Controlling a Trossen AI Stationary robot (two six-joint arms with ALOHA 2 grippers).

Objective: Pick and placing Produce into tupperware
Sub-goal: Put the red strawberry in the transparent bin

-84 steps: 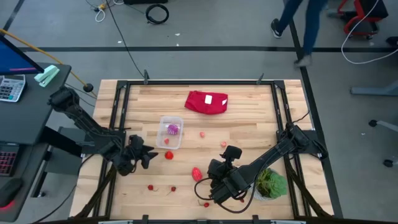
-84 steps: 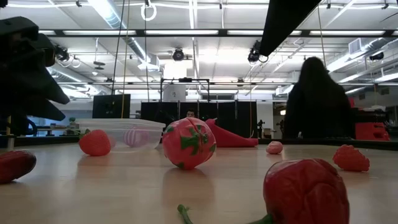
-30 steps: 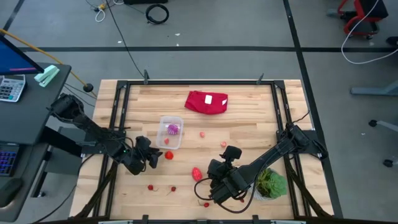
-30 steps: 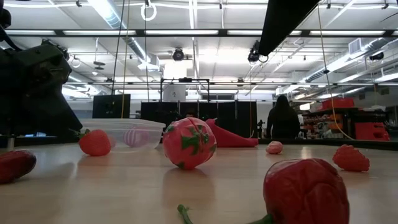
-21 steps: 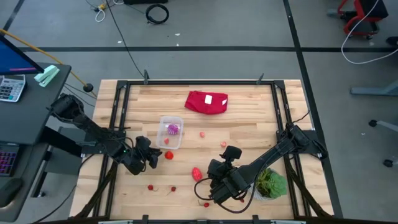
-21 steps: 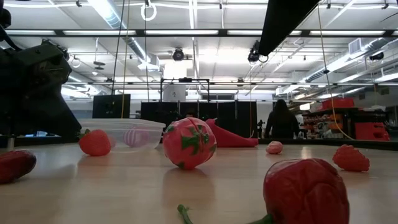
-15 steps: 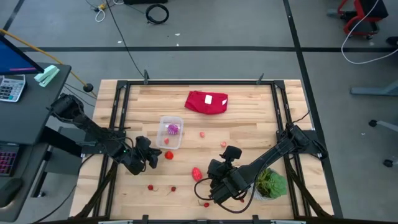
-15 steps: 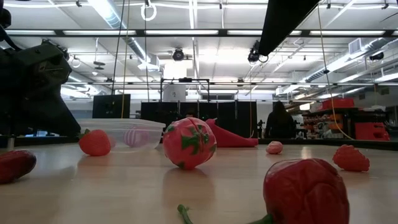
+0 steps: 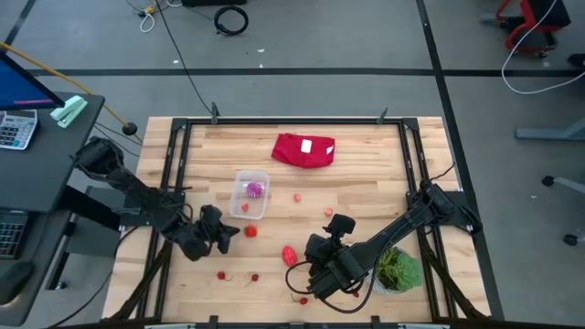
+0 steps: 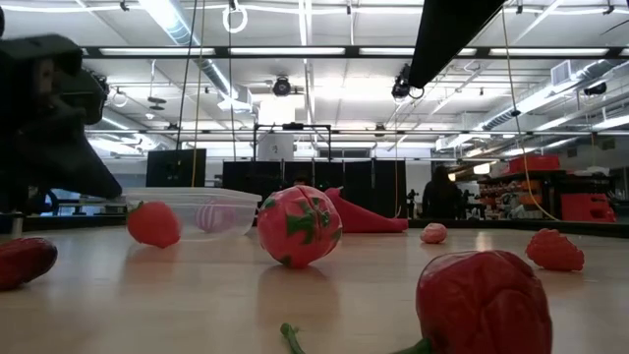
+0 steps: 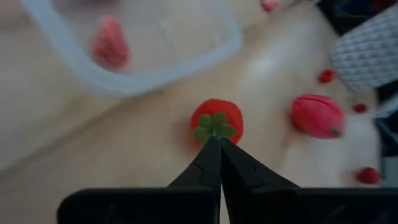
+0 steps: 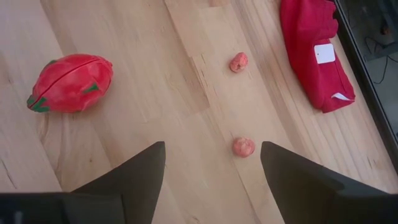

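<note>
The clear tupperware [image 9: 251,195] stands on the table's left half with the purple piece [image 9: 254,190] inside. A red strawberry [image 9: 249,231] lies just near of it. My left gripper [image 9: 228,235] is shut, and its tips [image 11: 214,142] are near the strawberry [image 11: 216,122]. The larger red oval piece [image 9: 290,255] lies near the middle. My right gripper [image 9: 306,272] is open and empty above the table beside the oval piece [image 12: 69,73]. Two pink pieces [image 9: 299,196] [image 9: 329,212] and small red pieces [image 9: 221,274] lie scattered. My left gripper's shut fingertips are just short of the strawberry's green leafy cap [image 11: 214,126], coming slanting down from the table's left. The strawberry rests on the table.
A folded red cloth [image 9: 304,150] lies at the far middle. A green plant in a white pot [image 9: 398,270] stands at the near right, close to my right arm. More small red pieces [image 9: 254,277] [image 9: 303,299] lie near the front edge.
My left gripper has moved a little toward the table's near edge and right, staying near the strawberry. The strawberry has shifted slightly the same way on the table.
</note>
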